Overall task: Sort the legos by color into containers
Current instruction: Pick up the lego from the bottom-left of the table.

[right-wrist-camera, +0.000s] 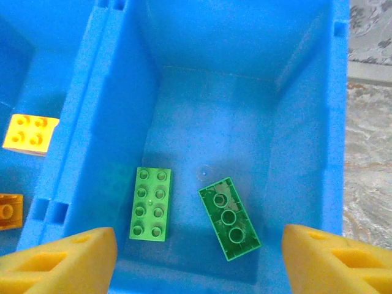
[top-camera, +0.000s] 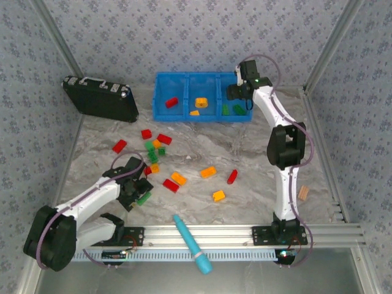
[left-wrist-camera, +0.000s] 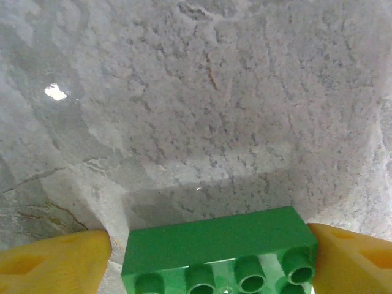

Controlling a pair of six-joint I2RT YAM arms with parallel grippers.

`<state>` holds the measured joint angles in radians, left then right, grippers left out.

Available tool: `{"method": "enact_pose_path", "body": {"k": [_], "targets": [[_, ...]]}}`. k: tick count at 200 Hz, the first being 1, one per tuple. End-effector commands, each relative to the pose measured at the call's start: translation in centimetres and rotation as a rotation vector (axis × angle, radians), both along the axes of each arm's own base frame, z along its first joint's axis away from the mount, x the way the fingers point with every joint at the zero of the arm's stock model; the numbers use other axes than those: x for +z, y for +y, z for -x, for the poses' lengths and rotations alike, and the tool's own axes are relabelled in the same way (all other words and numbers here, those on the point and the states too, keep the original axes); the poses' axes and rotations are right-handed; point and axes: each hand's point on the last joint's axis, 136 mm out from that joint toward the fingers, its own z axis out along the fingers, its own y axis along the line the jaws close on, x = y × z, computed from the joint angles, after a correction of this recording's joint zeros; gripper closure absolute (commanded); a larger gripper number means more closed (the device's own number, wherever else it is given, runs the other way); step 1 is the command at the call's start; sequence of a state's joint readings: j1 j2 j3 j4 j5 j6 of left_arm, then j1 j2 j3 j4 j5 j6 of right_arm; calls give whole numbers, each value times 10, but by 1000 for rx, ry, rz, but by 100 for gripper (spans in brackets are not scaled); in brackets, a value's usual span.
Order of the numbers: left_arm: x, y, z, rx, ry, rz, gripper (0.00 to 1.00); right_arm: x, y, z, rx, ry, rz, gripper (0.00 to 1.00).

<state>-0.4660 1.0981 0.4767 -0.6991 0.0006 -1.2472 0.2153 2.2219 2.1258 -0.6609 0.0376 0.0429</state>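
Left gripper (left-wrist-camera: 208, 248) spread, straddling glossy studded green brick (left-wrist-camera: 214, 236), long axis crosswise, finger to finger. Right gripper (right-wrist-camera: 199, 237) open, empty, above smooth blue bin compartment (right-wrist-camera: 92, 122).

Blue-grey patterned wall panels (top-camera: 184, 30) in aluminium framing (top-camera: 329, 50) enclose a grey marbled tabletop (top-camera: 257, 153), evenly lit, with one small white glare spot (left-wrist-camera: 55, 92).

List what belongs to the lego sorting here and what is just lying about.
Job in hand:
- loose legos on the table
- green brick at near left
- blue bin
- two green bricks in its right compartment

Lying about:
- black case
- light-blue pen-like tool
- small tan block
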Motion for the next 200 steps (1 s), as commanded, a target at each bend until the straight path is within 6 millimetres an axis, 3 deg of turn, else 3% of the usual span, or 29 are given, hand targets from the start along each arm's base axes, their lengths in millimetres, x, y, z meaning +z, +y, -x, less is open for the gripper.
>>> {"method": "enact_pose_path", "body": {"k": [1, 66, 118, 165, 200], "targets": [[-9, -18, -19, 2, -70, 67, 19, 27, -3, 6, 10, -45, 6, 26], [-11, -26, -22, -16, -73, 75, 30, 29, -11, 14, -6, -38, 26, 25], [10, -18, -28, -32, -120, 30, 42, 39, -14, 26, -36, -68, 12, 26], [39, -18, -42, -19, -210, 71, 44, 48, -12, 65, -26, -120, -83, 26], [83, -35, -79, -43, -362, 146, 44, 37, -26, 118, -52, -77, -105, 26]]}}
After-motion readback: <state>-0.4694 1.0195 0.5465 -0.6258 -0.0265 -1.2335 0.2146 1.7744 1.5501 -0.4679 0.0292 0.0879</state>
